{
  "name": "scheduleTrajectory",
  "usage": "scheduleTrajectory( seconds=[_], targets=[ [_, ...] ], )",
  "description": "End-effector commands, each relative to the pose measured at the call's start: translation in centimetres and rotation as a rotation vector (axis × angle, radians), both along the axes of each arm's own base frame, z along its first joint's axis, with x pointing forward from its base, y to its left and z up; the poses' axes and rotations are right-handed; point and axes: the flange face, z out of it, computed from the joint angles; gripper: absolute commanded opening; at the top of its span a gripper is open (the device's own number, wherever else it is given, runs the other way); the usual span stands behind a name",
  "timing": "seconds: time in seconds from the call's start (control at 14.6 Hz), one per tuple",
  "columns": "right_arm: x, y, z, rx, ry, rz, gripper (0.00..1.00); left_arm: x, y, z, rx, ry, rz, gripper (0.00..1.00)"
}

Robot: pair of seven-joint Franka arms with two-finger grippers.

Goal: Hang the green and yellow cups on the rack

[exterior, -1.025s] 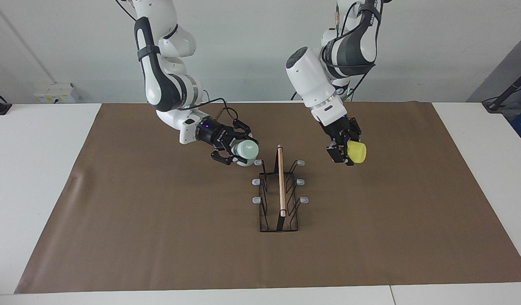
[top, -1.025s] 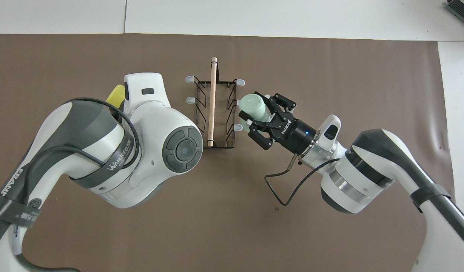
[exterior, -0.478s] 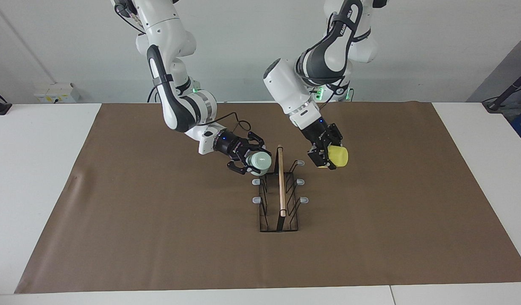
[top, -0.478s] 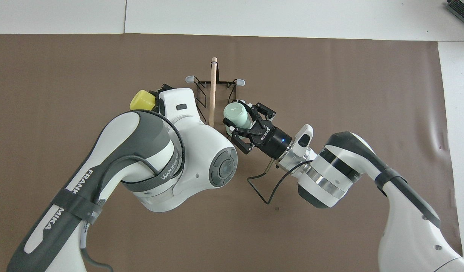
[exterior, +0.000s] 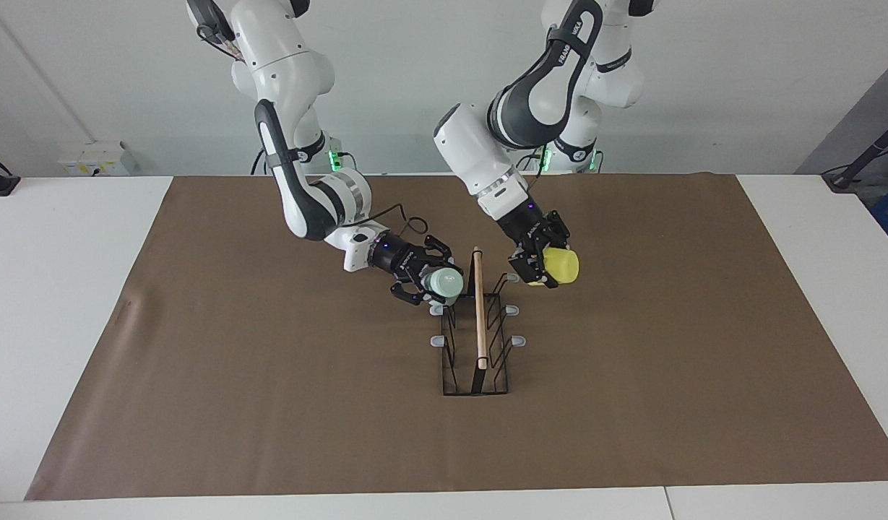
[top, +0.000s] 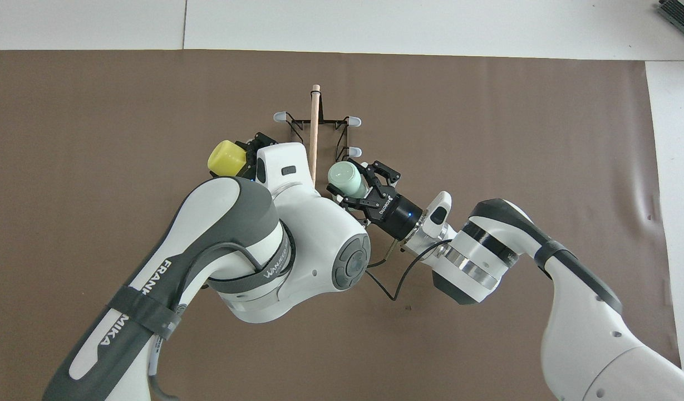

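Observation:
The black wire rack (exterior: 480,361) with its wooden rod (top: 314,129) stands mid-mat. My right gripper (exterior: 435,283) is shut on the pale green cup (exterior: 445,283), which lies tilted against the rack's side toward the right arm's end and covers the prong nearest the robots there. Whether the cup sits on that prong I cannot tell. My left gripper (exterior: 539,266) is shut on the yellow cup (exterior: 563,266), held on its side in the air just off the rack's side toward the left arm's end. From above, the green cup (top: 344,178) and yellow cup (top: 227,157) flank the rod.
A brown mat (exterior: 270,404) covers the white table (exterior: 61,289). Several grey-tipped prongs (exterior: 437,340) stick out from both sides of the rack. Both arms crowd the rack's end nearest the robots.
Both grippers have closed in on the rack. The green cup has moved onto the rack's nearest prong on the right arm's side. The yellow cup has come closer from the left arm's end.

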Motion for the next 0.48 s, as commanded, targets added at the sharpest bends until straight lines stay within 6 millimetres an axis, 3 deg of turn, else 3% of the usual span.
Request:
scheduleTrajectory(
  seconds=[0.0,0.07,0.21,0.41],
  targets=[
    [-0.3,-0.1,-0.5,0.008,-0.009,-0.039,0.00,-0.4,-1.2,-2.7,0.052,-0.024,0.004,0.00],
    [-0.2,-0.2,-0.5,0.005,-0.005,-0.041,0.06,-0.4,-1.1,-3.0,0.063,-0.032,0.012,0.00],
    [-0.1,-0.4,-0.6,0.005,0.007,-0.045,1.00,-0.6,-1.3,-2.8,0.070,-0.034,0.017,0.00],
    [-0.3,-0.7,-1.3,-0.028,0.049,-0.051,1.00,-1.4,-1.9,-2.9,0.086,-0.032,0.011,0.00]
  ],
)
